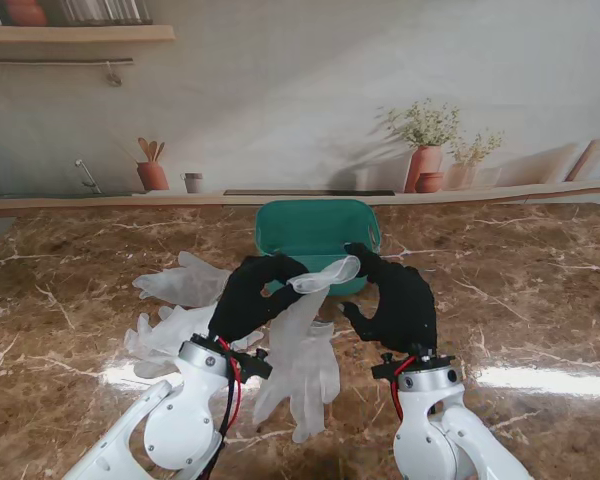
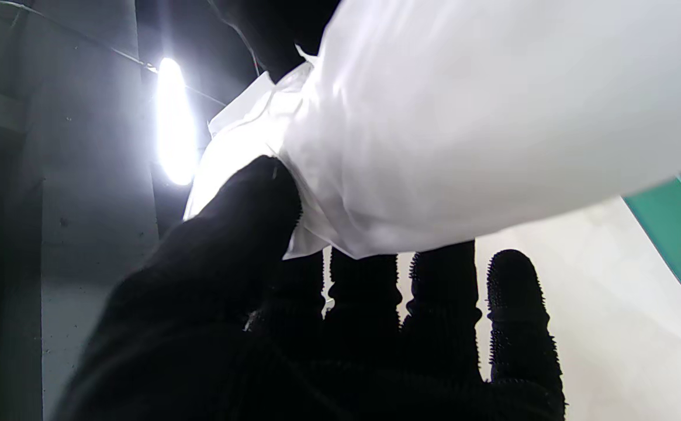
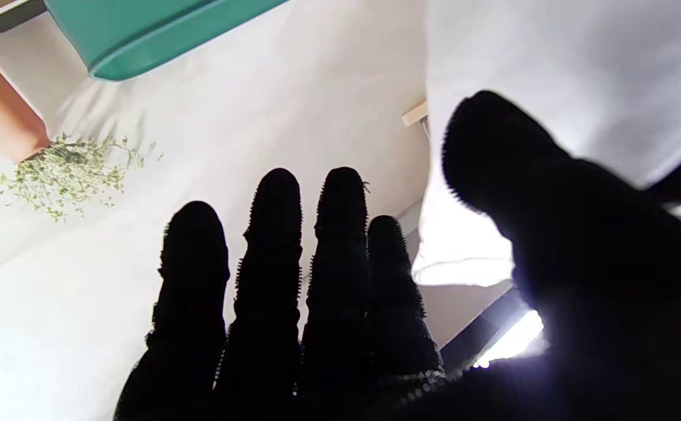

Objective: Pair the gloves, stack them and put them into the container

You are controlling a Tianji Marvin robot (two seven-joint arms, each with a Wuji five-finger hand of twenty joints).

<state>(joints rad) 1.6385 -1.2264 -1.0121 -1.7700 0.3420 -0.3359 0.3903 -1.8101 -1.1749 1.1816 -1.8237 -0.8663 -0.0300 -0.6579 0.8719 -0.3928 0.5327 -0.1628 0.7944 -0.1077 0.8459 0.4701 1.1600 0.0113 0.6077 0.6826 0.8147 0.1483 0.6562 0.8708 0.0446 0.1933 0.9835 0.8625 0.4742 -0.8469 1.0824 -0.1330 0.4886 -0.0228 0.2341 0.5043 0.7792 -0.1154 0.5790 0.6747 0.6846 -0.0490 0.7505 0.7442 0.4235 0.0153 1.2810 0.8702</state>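
My black-gloved left hand (image 1: 252, 298) pinches the cuff of a floppy translucent white glove (image 1: 305, 360), so it hangs fingers-down just short of the teal plastic container (image 1: 317, 232). My right hand (image 1: 395, 300) touches the cuff; can't tell if it's gripping. Two more gloves (image 1: 175, 310) wait on the left.

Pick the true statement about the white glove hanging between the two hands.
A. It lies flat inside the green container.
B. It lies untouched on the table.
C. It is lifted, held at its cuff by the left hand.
C: the left hand pinches the cuff of the hanging glove, which dangles nearer to me than the green container.
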